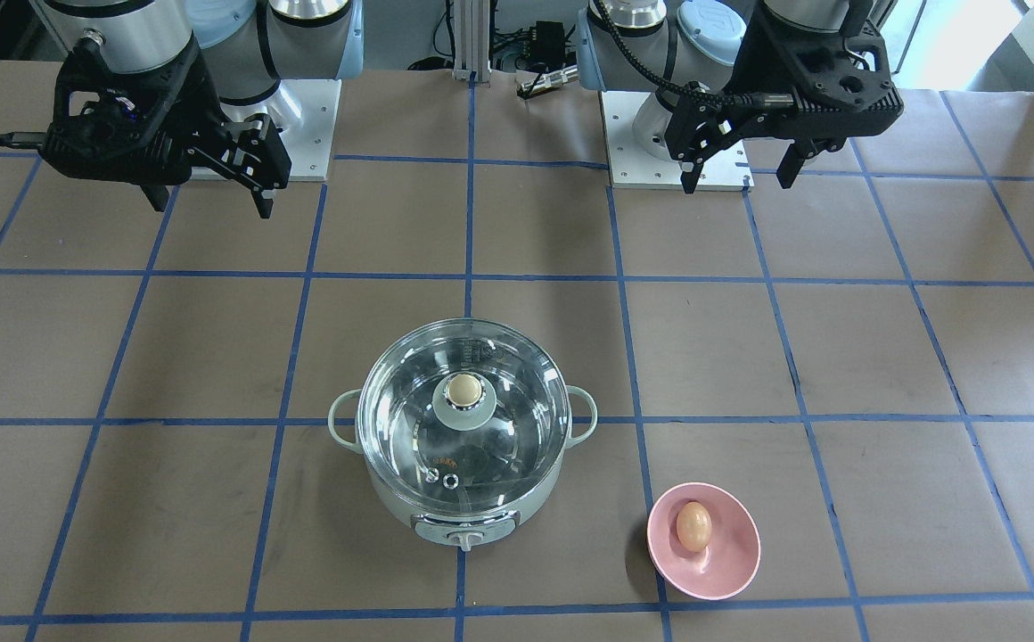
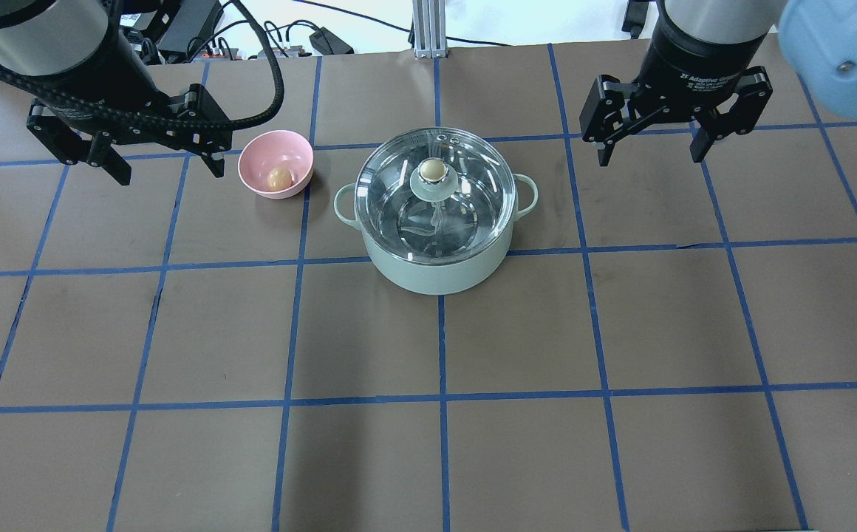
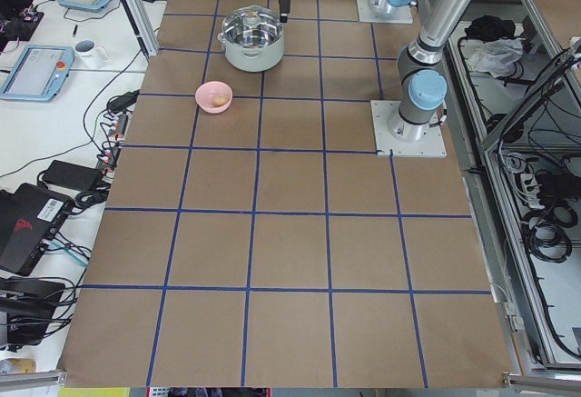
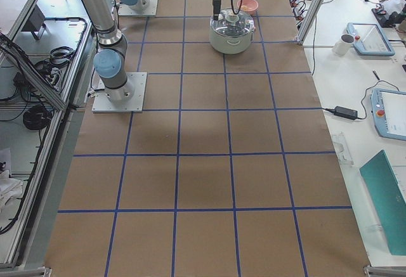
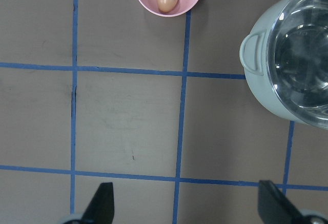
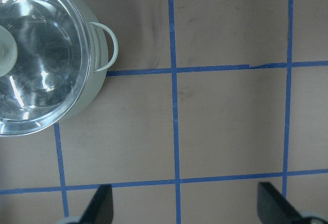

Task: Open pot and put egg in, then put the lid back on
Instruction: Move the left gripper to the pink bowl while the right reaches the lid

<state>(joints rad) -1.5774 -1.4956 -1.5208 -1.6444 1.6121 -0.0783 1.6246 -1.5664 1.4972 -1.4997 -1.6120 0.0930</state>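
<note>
Lid removal not yet begun. Pot at table centre, lid apparently seated. Egg in bowl, pot's 10 o'clock seen overhead. Left gripper and right gripper: jaws apart, empty. Next: centre over knob, clamp, lift.

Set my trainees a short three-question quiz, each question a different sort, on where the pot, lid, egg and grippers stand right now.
1. True or false: the lid sits closed on the pot.
2. The egg lies: A in the pot, B in the pink bowl, C on the lid.
3. Fill in: the left gripper and the right gripper both hang ____, holding nothing.
Key: 1 true; 2 B; 3 open.
</note>
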